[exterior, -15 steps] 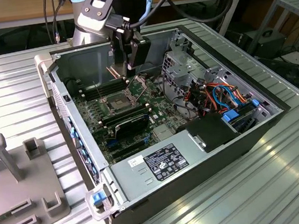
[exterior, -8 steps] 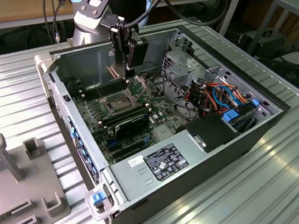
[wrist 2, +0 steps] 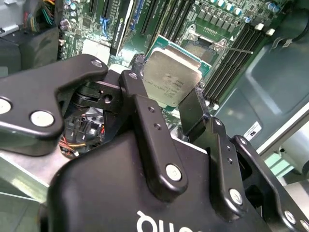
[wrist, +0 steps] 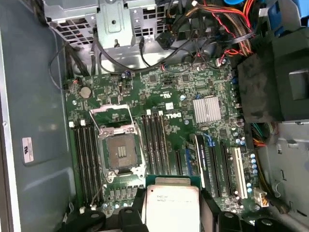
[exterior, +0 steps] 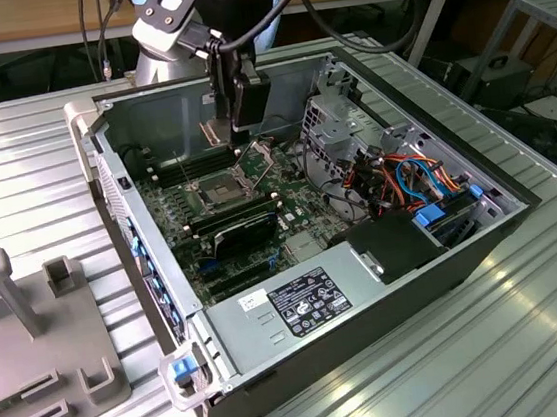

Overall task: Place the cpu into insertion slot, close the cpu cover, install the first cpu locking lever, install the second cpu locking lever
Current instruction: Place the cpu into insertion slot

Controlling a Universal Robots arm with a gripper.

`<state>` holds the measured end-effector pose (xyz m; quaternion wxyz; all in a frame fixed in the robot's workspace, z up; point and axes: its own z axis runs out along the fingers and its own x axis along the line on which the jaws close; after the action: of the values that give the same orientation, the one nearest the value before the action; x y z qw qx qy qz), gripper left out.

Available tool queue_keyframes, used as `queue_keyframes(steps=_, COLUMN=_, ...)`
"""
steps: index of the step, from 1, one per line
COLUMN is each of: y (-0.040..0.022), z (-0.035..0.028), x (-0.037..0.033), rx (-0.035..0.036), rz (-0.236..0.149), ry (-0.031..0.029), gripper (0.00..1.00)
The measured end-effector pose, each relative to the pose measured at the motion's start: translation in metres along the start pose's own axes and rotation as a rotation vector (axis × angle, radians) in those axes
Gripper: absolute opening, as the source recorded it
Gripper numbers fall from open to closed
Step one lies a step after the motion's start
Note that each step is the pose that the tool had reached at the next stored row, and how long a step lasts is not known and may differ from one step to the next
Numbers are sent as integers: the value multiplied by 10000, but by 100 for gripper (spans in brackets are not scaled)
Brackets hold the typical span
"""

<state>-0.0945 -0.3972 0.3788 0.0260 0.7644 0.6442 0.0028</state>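
My gripper (wrist 2: 169, 92) is shut on the cpu (wrist 2: 171, 79), a flat square chip with a silver-grey top, held by two opposite edges between the black fingers (wrist 2: 137, 92). In the first wrist view the held cpu (wrist: 173, 205) hangs over the motherboard, off to one side of the insertion slot (wrist: 120, 152). The slot is uncovered, with its dark pin field showing. The cpu cover (wrist: 116, 128) stands flipped up at the slot's edge. In the exterior view the gripper (exterior: 244, 102) hovers inside the open computer case, above the insertion slot (exterior: 218, 188).
Long black memory slots (wrist: 157, 142) run on both sides of the socket. A black fan card (exterior: 246, 234), a power supply (exterior: 299, 302), a metal drive cage (exterior: 335, 127) and coloured cables (exterior: 411, 178) crowd the case. A grey fixture (exterior: 32, 337) sits on the exterior view's left.
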Motion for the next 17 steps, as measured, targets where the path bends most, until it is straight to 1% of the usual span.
queue_keyframes(steps=4, y=0, z=2, x=0, rx=9, rz=302, ry=-14, gripper=54)
queue_keyframes(steps=8, y=0, z=10, x=1, rx=19, rz=721, ry=-34, gripper=54)
queue_keyframes(steps=12, y=-1, z=15, x=1, rx=28, rz=1001, ry=-51, gripper=54)
queue_keyframes(steps=13, y=-1, z=17, x=1, rx=32, rz=1133, ry=-56, gripper=54)
queue_keyframes(steps=17, y=-1, z=18, x=1, rx=32, rz=1152, ry=-55, gripper=54)
